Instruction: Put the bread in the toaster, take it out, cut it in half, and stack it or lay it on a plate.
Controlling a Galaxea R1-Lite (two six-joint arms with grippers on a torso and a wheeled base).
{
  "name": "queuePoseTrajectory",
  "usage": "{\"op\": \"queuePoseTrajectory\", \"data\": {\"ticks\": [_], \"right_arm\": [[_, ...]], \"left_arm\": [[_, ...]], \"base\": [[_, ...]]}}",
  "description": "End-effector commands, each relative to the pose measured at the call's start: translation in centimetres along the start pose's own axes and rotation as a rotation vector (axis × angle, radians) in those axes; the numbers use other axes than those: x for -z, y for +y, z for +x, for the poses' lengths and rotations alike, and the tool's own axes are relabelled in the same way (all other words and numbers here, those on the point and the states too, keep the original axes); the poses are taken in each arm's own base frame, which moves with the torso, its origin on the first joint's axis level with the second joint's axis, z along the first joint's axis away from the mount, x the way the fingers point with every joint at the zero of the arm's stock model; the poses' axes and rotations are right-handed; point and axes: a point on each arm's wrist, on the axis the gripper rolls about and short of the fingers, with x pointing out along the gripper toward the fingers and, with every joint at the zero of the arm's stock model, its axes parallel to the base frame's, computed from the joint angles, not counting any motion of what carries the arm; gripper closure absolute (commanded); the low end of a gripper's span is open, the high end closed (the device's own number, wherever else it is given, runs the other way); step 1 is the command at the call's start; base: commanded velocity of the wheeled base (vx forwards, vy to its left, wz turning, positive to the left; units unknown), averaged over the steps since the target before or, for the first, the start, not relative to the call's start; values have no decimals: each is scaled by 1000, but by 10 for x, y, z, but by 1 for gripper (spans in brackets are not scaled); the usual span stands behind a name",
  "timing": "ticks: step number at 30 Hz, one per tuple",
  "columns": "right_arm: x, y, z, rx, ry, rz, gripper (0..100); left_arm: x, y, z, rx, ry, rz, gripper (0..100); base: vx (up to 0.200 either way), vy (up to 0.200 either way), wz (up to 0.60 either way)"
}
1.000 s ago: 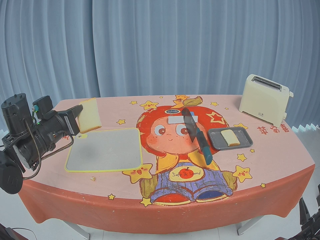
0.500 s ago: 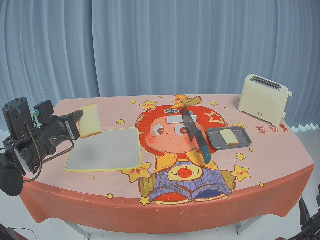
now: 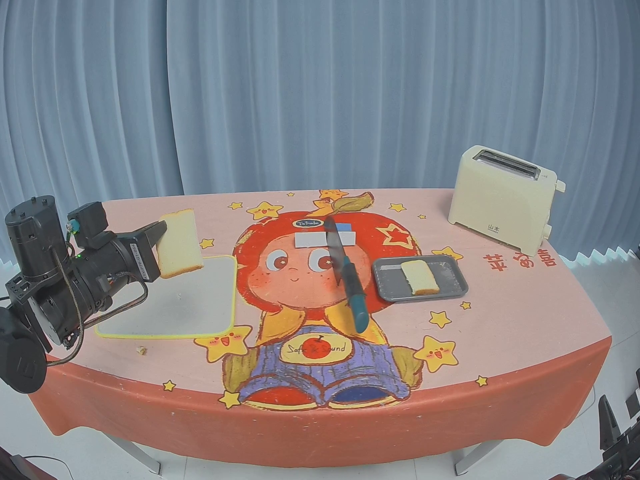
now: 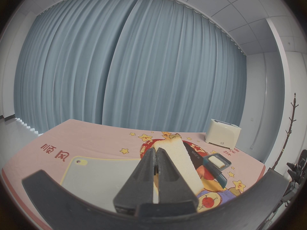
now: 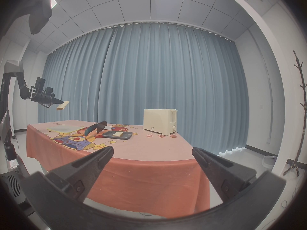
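— Where is the bread?

— The pale square slice of white bread with a tan crust (image 3: 180, 243) hangs in the left gripper (image 3: 159, 232). In the head view it overlaps the far left corner of the flat grey cutting board with a yellow-green rim (image 3: 173, 305).

— Is the grasp firm?

— The left wrist view shows the dark wedge-shaped fingers (image 4: 145, 170) clenched on the slice's edge, and the slice stands tilted. The right wrist view looks from the side and shows it lifted well clear of the pink cartoon-printed surface (image 3: 533, 315).

— And the other arm?

— The right gripper (image 5: 153, 163) sits off the surface's side with its fingers spread wide, grasping nothing.

— What else lies there?

— A cream boxy toaster (image 3: 503, 198) stands at the far right. Near the middle, a shallow grey metal tray (image 3: 448, 281) holds a smaller pale bread piece (image 3: 420, 277). A knife with a dark blade and teal handle (image 3: 348, 275) lies just beside the tray. A small crumb (image 3: 141, 350) rests near the board's front edge.
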Motion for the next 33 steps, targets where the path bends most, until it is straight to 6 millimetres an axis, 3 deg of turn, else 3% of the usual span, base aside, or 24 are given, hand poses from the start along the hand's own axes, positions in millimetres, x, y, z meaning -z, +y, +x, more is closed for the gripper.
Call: {"op": "queuePoseTrajectory", "data": {"ticks": [1,12,24,33], "right_arm": [[5,0,0,0,0,-1,0],[5,0,0,0,0,-1,0],[5,0,0,0,0,-1,0],[5,0,0,0,0,-1,0]], "left_arm": [[1,0,0,1,2,0,100],[2,-2,-1,11,5,-1,100],[-3,-5,1,28,-18,-4,100],[-2,-18,1,72,-14,-21,100]], "base": [[0,-200,0],[0,-200,0],[0,0,0],[0,0,0]]}}
